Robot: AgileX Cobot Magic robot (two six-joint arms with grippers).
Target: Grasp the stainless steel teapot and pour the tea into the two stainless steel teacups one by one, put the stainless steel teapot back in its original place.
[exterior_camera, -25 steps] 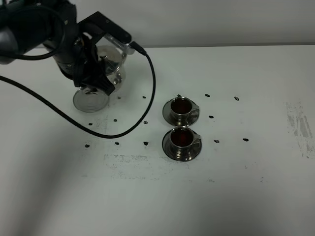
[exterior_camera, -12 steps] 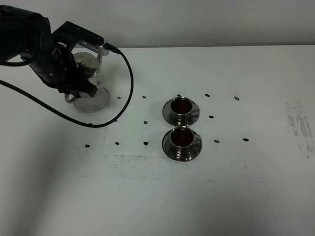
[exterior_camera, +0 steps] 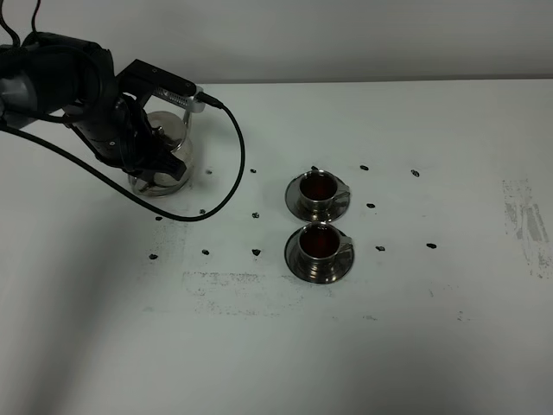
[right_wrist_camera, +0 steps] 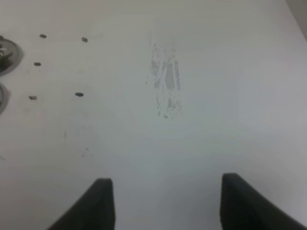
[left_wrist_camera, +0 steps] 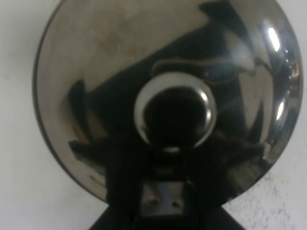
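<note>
The stainless steel teapot stands upright at the back left of the white table, mostly hidden under my left arm. My left gripper is down on it, shut on its handle. The left wrist view shows the domed lid and its knob from straight above, with the gripper at the lid's rim. The two stainless steel teacups stand on saucers mid-table, both holding reddish-brown tea. My right gripper is open and empty over bare table.
A black cable loops from the left arm over the table between teapot and cups. Small dark specks are scattered around the cups. A scuffed grey patch marks the right side. Saucer edges show in the right wrist view.
My left arm carried the raised teapot left, then lowered it onto the round spot at back left. The cups and the right arm have not moved.
</note>
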